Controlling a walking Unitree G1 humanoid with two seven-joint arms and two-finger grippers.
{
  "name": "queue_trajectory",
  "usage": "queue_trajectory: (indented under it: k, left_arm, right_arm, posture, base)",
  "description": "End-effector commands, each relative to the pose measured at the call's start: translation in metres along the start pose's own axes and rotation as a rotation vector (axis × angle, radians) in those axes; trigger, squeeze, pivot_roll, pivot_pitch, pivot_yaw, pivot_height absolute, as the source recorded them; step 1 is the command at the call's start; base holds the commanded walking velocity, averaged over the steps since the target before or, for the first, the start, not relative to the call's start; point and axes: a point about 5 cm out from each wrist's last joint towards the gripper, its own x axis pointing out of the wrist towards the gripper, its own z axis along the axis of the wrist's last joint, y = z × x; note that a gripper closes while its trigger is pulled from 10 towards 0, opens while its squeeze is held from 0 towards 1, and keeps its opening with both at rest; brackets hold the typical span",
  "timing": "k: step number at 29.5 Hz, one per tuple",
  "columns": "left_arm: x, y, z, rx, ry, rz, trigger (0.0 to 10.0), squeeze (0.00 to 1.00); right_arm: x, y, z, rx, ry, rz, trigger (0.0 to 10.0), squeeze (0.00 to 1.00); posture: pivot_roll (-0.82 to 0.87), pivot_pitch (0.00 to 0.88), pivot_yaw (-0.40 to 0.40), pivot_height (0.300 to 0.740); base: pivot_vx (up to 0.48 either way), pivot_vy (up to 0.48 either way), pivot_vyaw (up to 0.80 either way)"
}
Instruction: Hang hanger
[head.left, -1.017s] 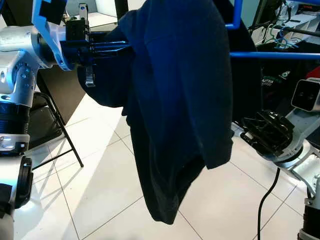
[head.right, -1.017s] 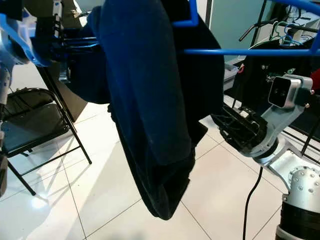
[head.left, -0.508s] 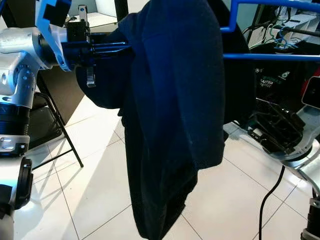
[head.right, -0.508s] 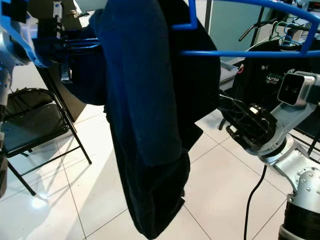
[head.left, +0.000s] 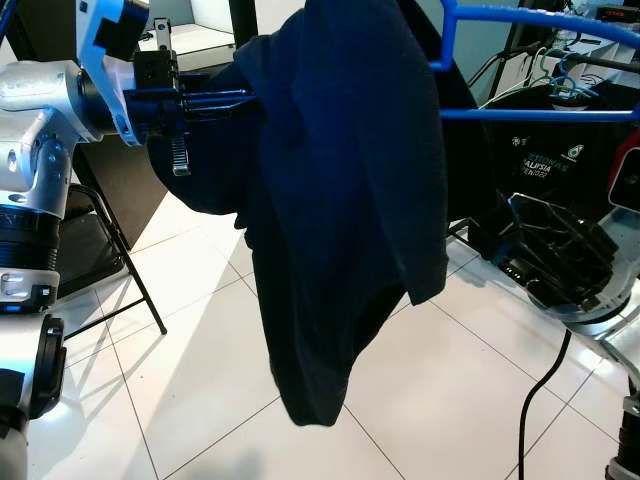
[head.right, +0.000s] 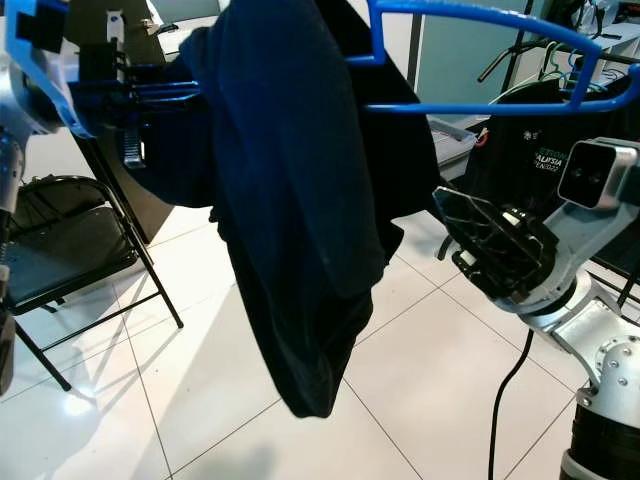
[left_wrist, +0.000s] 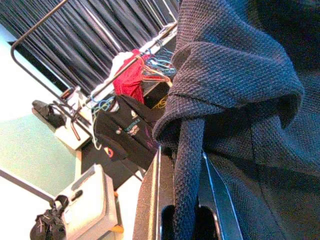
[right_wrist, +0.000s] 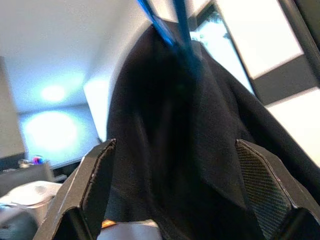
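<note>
A dark navy knit garment (head.left: 340, 200) hangs draped over a blue hanger (head.right: 470, 105), whose bar and curved upper arm stick out to the right at head height. My left gripper (head.left: 215, 98) is raised at the upper left, level with the garment's shoulder. In the left wrist view the gripper (left_wrist: 181, 156) is shut on a thick fold of the knit fabric. My right gripper (head.right: 490, 245) stands open at the lower right, close beside the garment's right edge. In the right wrist view its two fingertips (right_wrist: 95, 170) frame the dark cloth and the blue hanger (right_wrist: 177, 30) above it.
A black folding chair (head.left: 100, 230) stands on the white tiled floor at the left. Behind on the right is a clothes rack with black shirts (head.left: 560, 160) and wire hangers; a red garment (left_wrist: 131, 75) hangs there too. A black cable (head.left: 530, 420) trails across the floor at the right.
The garment has swung, its lower hem dipping and lifting again. The hanger has tilted so its curved upper arm has come into view. My right gripper has risen slightly toward the cloth.
</note>
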Motion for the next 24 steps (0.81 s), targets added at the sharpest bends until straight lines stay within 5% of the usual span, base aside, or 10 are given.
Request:
queue_trajectory:
  k: [1, 12, 13, 14, 15, 17, 18, 24]
  left_arm:
    - [0.0, -0.002, 0.012, 0.021, -0.058, -0.009, 10.0, 0.0]
    - [0.007, -0.004, 0.02, 0.042, -0.096, -0.033, 10.0, 0.0]
    - [0.008, -0.005, 0.021, 0.043, -0.099, -0.036, 10.0, 0.0]
    - [0.008, -0.005, 0.021, 0.043, -0.099, -0.036, 10.0, 0.0]
    - [0.009, -0.006, 0.022, 0.045, -0.102, -0.038, 10.0, 0.0]
    - [0.009, -0.006, 0.022, 0.045, -0.102, -0.038, 10.0, 0.0]
    - [0.011, -0.007, 0.022, 0.046, -0.104, -0.04, 10.0, 0.0]
    - [0.014, -0.009, 0.022, 0.042, -0.107, -0.04, 10.0, 0.0]
  right_arm:
    - [0.001, -0.011, -0.009, -0.034, 0.067, -0.103, 10.0, 0.0]
    - [0.001, -0.028, -0.007, -0.08, 0.049, -0.237, 10.0, 0.0]
    - [0.001, -0.03, -0.006, -0.086, 0.049, -0.253, 6.9, 0.0]
    - [0.001, -0.03, -0.006, -0.086, 0.049, -0.253, 6.9, 0.0]
    - [0.0, -0.032, -0.007, -0.091, 0.052, -0.263, 0.9, 0.0]
    - [0.0, -0.032, -0.007, -0.091, 0.052, -0.263, 0.9, 0.0]
    - [0.0, -0.031, -0.01, -0.09, 0.067, -0.258, 0.0, 0.0]
    - [0.002, -0.029, -0.017, -0.079, 0.098, -0.233, 0.0, 0.0]
  posture:
    - [-0.02, 0.024, 0.037, 0.74]
    - [-0.02, 0.025, 0.036, 0.74]
    - [-0.02, 0.024, 0.036, 0.74]
    - [-0.02, 0.024, 0.036, 0.74]
    - [-0.02, 0.024, 0.036, 0.74]
    - [-0.02, 0.024, 0.036, 0.74]
    - [-0.02, 0.024, 0.035, 0.74]
    - [-0.02, 0.024, 0.035, 0.74]
  base:
    - [0.0, 0.0, 0.0]
    - [0.0, 0.0, 0.0]
    - [0.0, 0.0, 0.0]
    - [0.0, 0.0, 0.0]
    - [0.0, 0.0, 0.0]
    - [0.0, 0.0, 0.0]
    - [0.0, 0.0, 0.0]
    - [0.0, 0.0, 0.0]
